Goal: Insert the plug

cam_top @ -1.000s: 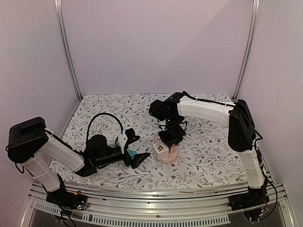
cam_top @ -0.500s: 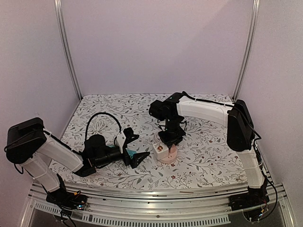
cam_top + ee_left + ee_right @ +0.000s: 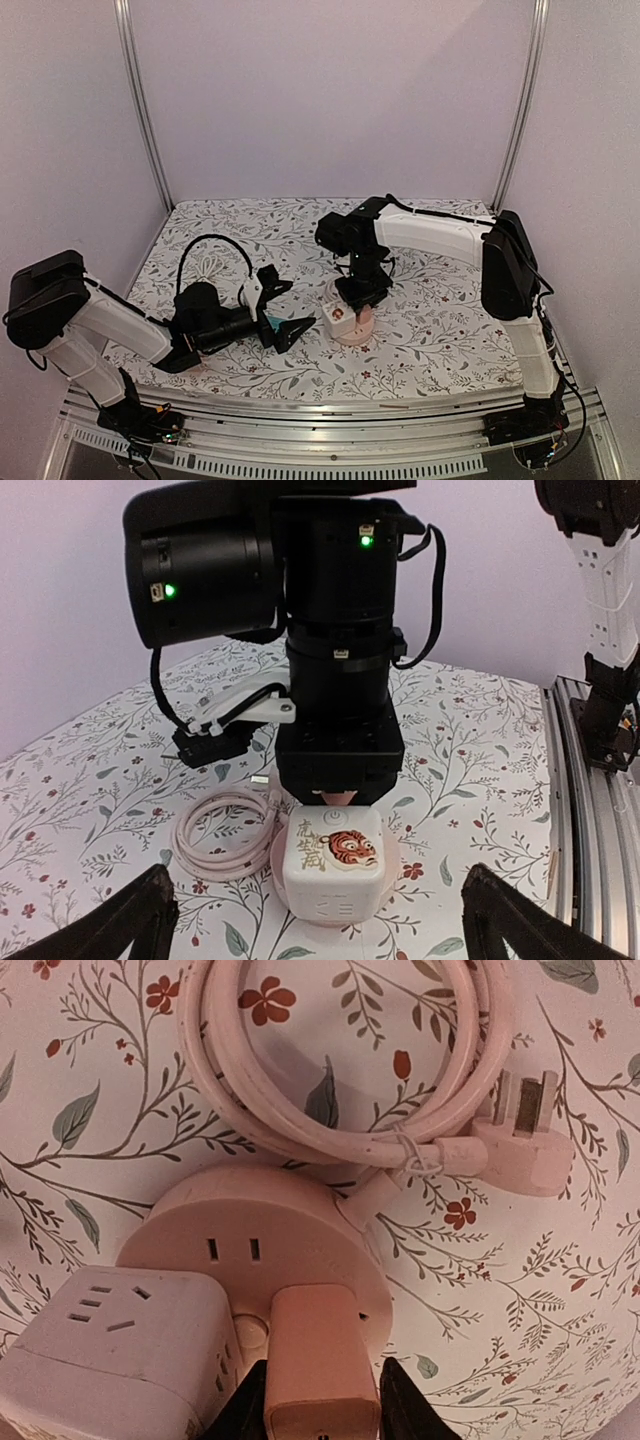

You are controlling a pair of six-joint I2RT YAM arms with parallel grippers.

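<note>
The pink plug point(image 3: 315, 1360) stands in the round pink socket base point(image 3: 260, 1250), right beside a white cube socket with a tiger picture point(image 3: 330, 865). My right gripper point(image 3: 315, 1400) points straight down over it, and its two fingers are letting go of the plug's sides. From the left wrist view only a sliver of the plug point(image 3: 338, 797) shows under the right gripper point(image 3: 340, 760). My left gripper point(image 3: 320, 930) hovers to the left of the cube point(image 3: 338, 315), jaws wide open and empty, aimed at it. In the top view the left gripper point(image 3: 287, 303) is a short gap from the base.
The base's pink cable point(image 3: 330, 1110) lies coiled behind it and ends in a three-pin plug point(image 3: 525, 1140). A white cord bundle point(image 3: 205, 268) lies at the left. The metal rail point(image 3: 590, 810) runs along the table's edge.
My left gripper has risen a little, with its jaws spread wide. The right arm has stayed over the plug.
</note>
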